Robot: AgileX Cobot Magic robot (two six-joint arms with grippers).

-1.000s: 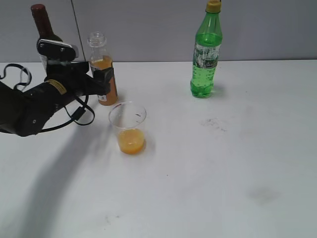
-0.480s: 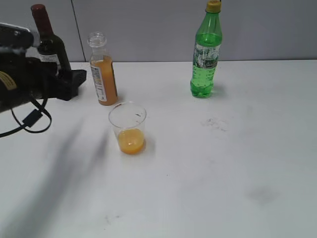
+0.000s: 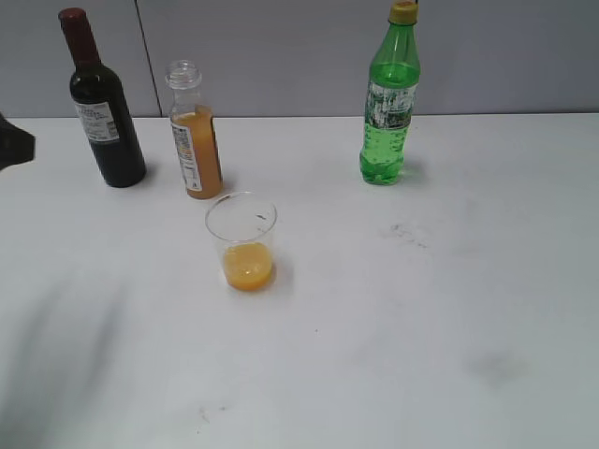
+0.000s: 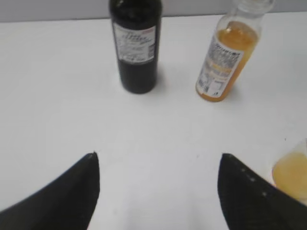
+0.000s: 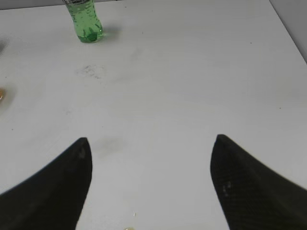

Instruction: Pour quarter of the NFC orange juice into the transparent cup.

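Note:
The NFC orange juice bottle (image 3: 195, 140) stands upright and uncapped at the back left of the white table, partly full; it also shows in the left wrist view (image 4: 225, 62). The transparent cup (image 3: 243, 241) stands just in front of it with orange juice in its bottom; its edge shows in the left wrist view (image 4: 291, 172). My left gripper (image 4: 158, 158) is open and empty, well short of the bottles; only a dark tip (image 3: 11, 145) shows at the exterior view's left edge. My right gripper (image 5: 151, 141) is open and empty over bare table.
A dark wine bottle (image 3: 103, 103) stands left of the juice bottle, also in the left wrist view (image 4: 135, 45). A green soda bottle (image 3: 388, 98) stands at the back right, also in the right wrist view (image 5: 86, 21). A few small drops (image 5: 128, 228) lie on the table.
My left gripper has let go of the juice bottle and drawn back to the left, almost out of the exterior view. The bottle and cup stay where they stood.

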